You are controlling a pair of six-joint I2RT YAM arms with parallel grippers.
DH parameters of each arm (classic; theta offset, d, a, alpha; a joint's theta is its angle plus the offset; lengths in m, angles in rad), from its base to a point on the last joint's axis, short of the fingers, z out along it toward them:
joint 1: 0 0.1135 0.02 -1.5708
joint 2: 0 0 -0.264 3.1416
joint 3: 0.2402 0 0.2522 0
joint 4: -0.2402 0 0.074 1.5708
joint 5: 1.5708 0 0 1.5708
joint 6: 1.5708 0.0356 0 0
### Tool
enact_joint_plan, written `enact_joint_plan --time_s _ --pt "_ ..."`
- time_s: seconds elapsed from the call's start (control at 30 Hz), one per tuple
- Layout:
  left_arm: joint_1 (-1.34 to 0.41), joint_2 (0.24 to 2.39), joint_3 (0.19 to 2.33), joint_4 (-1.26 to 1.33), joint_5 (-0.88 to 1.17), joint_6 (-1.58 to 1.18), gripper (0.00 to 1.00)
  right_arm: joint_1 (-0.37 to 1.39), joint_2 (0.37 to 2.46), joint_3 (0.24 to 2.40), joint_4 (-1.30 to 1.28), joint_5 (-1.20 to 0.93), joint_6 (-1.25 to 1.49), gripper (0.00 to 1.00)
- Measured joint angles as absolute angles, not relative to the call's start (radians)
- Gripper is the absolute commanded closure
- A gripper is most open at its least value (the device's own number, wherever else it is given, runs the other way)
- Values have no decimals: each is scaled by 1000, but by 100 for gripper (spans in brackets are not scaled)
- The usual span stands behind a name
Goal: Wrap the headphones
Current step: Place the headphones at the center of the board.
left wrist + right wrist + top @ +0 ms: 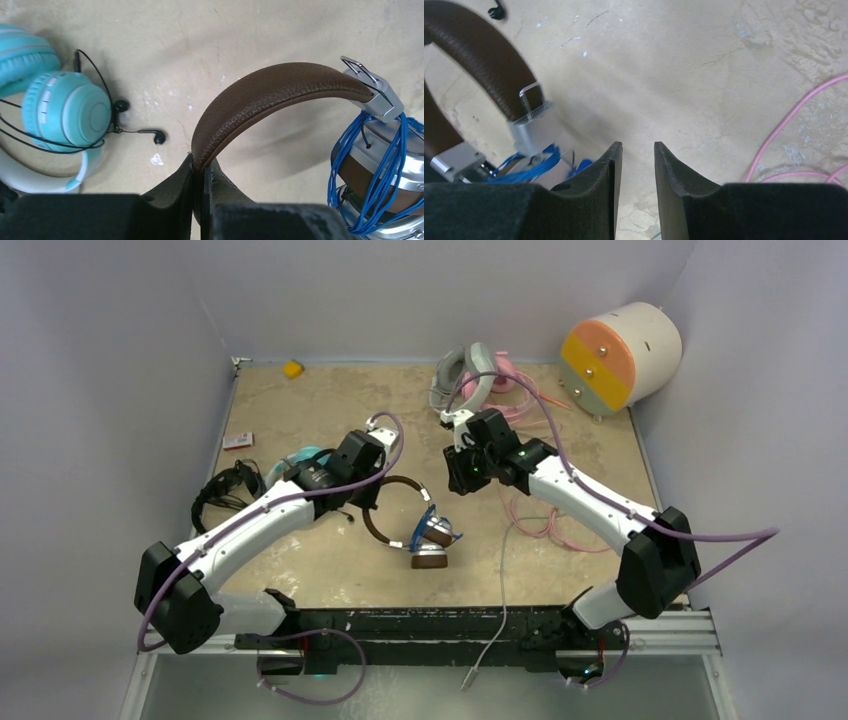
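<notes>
Firstly, from above, the brown headphones [432, 540] are at the middle of the desk [330, 570], with the blue cable [425, 523] already wound on them. The pink cable [545, 525] at the right lies loose. Next, at the left wrist, the left hand [202, 172] is closed on the brown headband. The teal headphones [65, 112], at the left, seem not yet wrapped. Lastly, the right hand [636, 160] stands slightly open and empty. I see no container holding things.

Left of the cable-wrapped headphones [432, 537] lies another pair [225, 495]; behind-right sits a third pair [472, 385], the cylinder [620, 355] beyond.
</notes>
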State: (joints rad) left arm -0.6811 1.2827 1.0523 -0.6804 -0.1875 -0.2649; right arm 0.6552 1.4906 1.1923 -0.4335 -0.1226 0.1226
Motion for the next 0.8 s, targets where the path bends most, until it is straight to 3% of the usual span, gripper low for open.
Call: enact_joint_plan --time_s 0.2,0.37,0.8 --pt "-658 1283 1058 -706 -80 -331 100 635 1431 1111 -376 -116 145 65" --pt "-506 1277 1021 -664 90 -433 100 635 1306 1034 -309 -81 171 65" --pt "-346 1311 864 -570 125 -682 100 635 1131 894 -164 -22 214 64"
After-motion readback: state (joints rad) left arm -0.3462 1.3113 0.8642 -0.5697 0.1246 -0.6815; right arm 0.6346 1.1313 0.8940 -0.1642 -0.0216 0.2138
